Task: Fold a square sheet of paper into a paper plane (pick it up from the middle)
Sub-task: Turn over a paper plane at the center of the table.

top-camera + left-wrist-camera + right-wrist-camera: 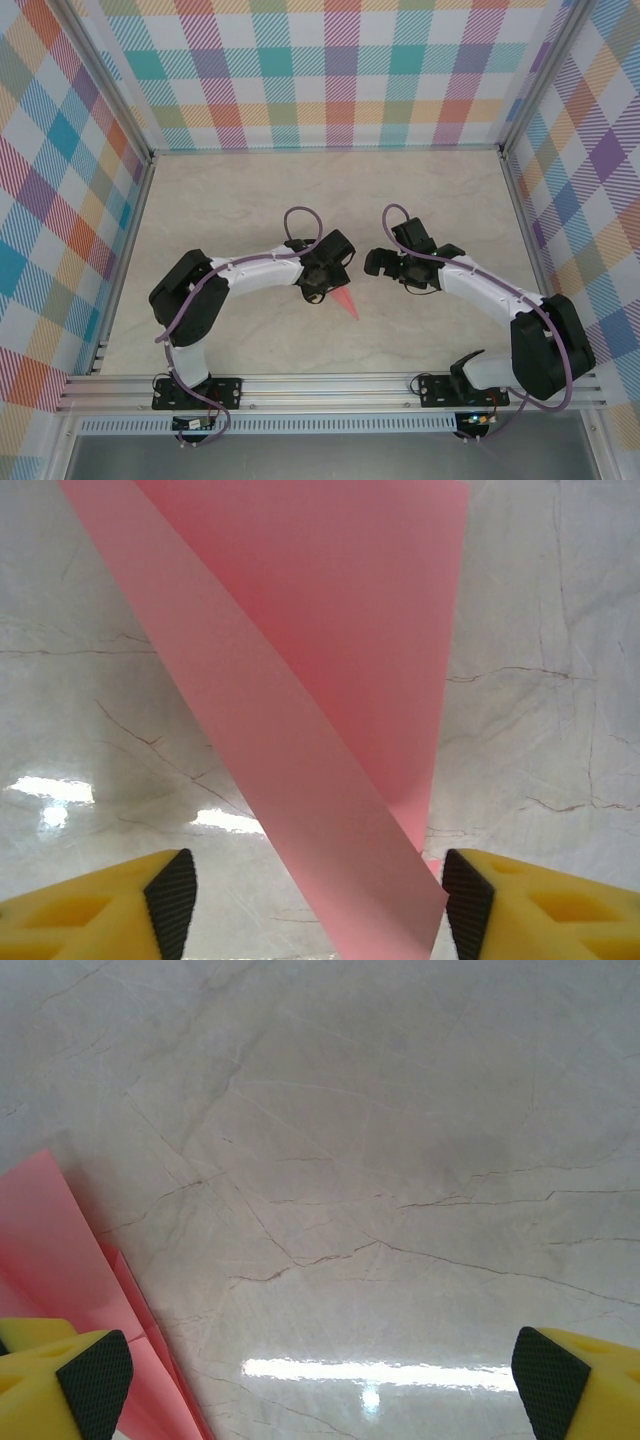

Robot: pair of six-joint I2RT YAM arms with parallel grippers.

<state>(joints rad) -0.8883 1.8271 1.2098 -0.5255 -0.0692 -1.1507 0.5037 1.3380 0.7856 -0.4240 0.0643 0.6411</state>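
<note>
The salmon-pink paper, folded into a slim pointed paper plane [347, 303], lies on the marble table with its tip poking out toward the near right from under my left gripper [317, 287]. In the left wrist view the paper plane [320, 680] shows a folded flap crossing a wider layer. It runs between the jaws of my left gripper [315, 905], which stand apart; the flap's corner reaches close to the right pad [467, 900]. My right gripper [377, 262] hovers to the right, open [320, 1385] over bare table, with the paper plane [60, 1250] at its left finger.
Checked cloth walls enclose the marble table [420, 190] on three sides. An aluminium rail [330, 385] carrying both arm bases runs along the near edge. Purple cables loop above both wrists.
</note>
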